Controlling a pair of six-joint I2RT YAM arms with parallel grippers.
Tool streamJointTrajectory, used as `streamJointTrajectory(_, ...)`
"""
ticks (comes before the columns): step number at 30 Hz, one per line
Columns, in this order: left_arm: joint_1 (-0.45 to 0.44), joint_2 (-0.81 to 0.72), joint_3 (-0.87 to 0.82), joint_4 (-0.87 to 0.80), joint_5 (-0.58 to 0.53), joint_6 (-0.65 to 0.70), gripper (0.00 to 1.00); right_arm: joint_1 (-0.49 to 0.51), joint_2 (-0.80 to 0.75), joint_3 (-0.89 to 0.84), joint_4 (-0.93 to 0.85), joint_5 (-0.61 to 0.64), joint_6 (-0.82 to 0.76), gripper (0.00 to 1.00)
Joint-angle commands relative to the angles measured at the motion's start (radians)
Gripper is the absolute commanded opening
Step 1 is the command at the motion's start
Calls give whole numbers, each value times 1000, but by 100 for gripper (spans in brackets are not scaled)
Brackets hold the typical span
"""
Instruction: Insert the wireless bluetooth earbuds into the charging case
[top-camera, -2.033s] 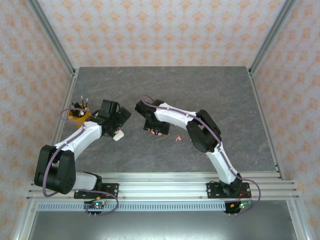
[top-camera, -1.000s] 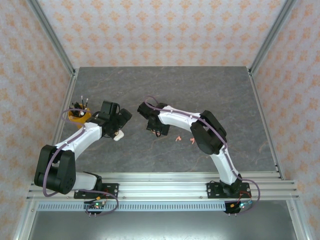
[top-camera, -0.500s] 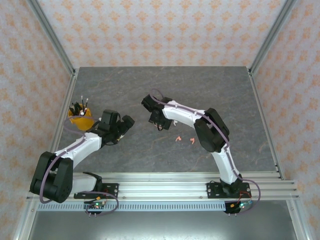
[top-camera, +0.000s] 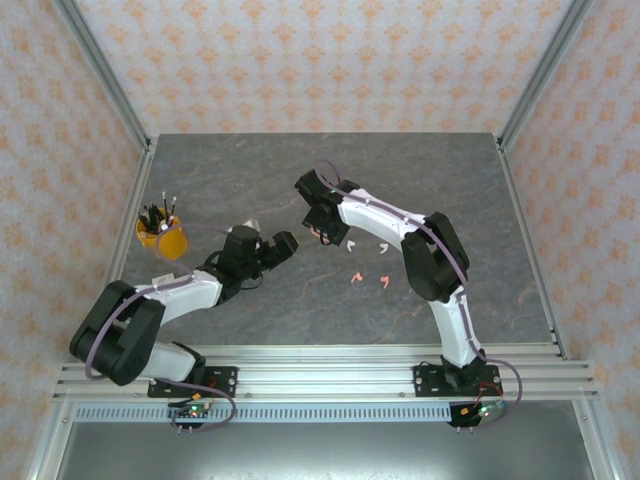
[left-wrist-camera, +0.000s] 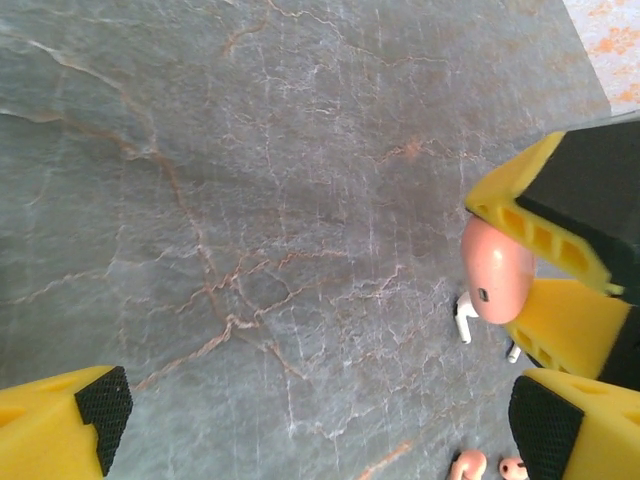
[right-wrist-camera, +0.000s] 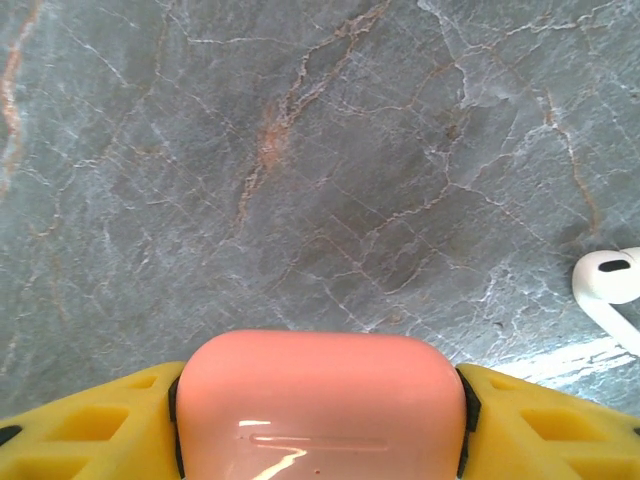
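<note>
My right gripper is shut on a salmon-pink charging case, which sits between its yellow fingers above the stone table. In the top view that right gripper hovers behind the loose earbuds. Two white earbuds lie just right of it, and two pink earbuds lie nearer the front. My left gripper stands wide open to their left with nothing in it. The left wrist view looks past the left gripper to the pink case, a white earbud and a pink earbud.
An orange cup holding pens stands at the table's left edge. Aluminium frame posts and patterned walls close in the table at the back and sides. A rail runs along the front.
My left arm has swung right and forward toward the earbuds, its gripper still open. My right gripper has carried the pink case back and to the right, uncovering the white earbuds.
</note>
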Motion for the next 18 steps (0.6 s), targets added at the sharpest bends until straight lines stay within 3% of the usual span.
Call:
streamJointTrajectory(1, -20, 45, -21, 208, 5, 46, 99, -9, -43, 29, 15, -14, 28, 62)
streamJointTrajectory(18, -91, 265, 15, 533, -22, 31, 85, -31, -46, 12, 59, -125, 89, 62)
